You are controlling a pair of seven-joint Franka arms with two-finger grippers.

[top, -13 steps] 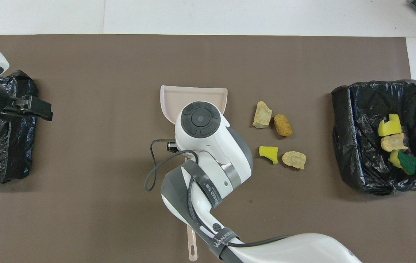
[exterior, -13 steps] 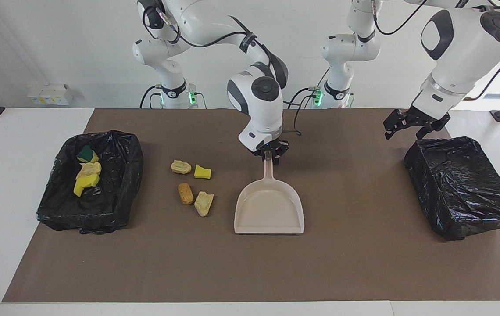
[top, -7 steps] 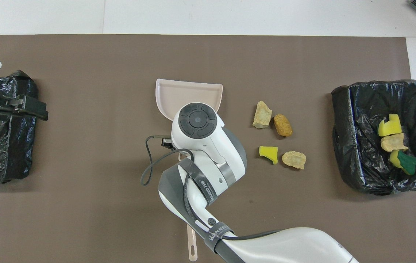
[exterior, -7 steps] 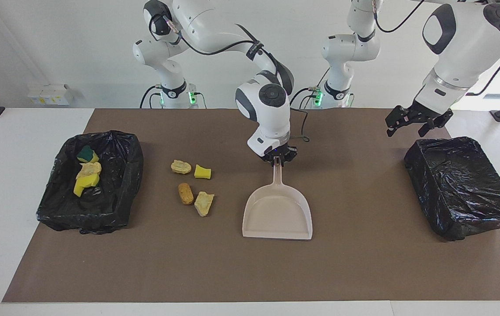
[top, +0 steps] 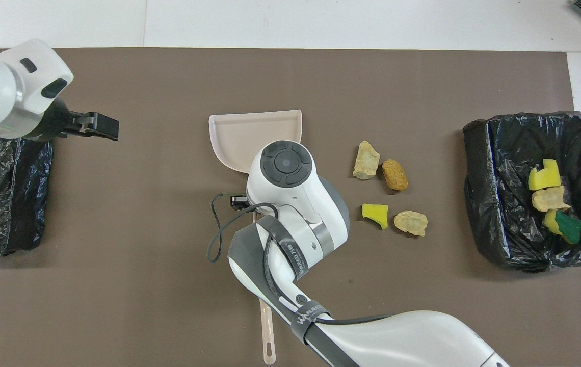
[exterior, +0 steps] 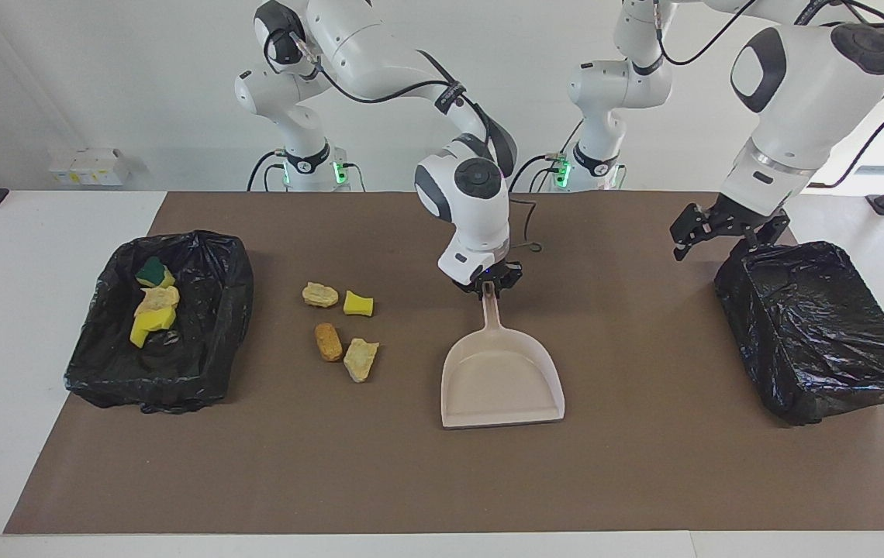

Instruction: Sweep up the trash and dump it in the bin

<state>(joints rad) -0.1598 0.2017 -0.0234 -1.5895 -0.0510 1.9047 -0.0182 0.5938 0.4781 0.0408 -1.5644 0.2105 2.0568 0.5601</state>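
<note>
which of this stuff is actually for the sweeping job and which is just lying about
For the job:
- four loose scraps on the mat
- dustpan, right gripper at its handle
- bin holding three scraps
- beige handle, probably the brush

Lying about:
- second black-lined bin, left gripper waiting open beside it
- white boxes by the wall

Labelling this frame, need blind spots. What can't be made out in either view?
- Right gripper at the dustpan handle: overhead view, its own wrist covers it; facing view, too small to tell a hold.
- Beige handle: overhead view, right arm hides its head.
- Bin at the left arm's end: overhead view, edge and left arm cut it; facing view, black bag hides contents.
</note>
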